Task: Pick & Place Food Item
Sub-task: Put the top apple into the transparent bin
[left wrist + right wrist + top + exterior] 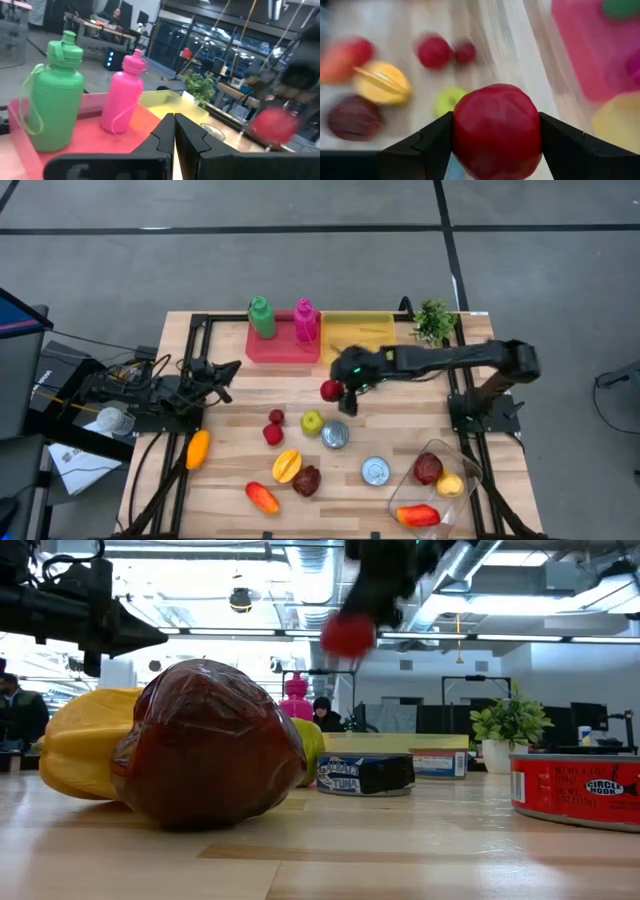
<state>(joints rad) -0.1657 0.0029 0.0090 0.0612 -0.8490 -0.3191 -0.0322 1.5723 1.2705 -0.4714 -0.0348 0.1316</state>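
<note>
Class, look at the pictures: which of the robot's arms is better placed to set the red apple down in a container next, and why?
The right. The right gripper already holds the red apple above the table, near the yellow tray. The left gripper is shut, parked at the table's left edge.

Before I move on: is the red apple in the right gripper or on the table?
In the right gripper: its fingers clamp the red apple, lifted above the table.

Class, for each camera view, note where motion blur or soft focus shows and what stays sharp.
High view: sharp except for the blurred right gripper. Low view: the red apple in the right pincer is smeared; the dark fruit is crisp. Left wrist view: the apple is blurred, the bottles clear. Right wrist view: the apple is sharp, the table streaked.
</note>
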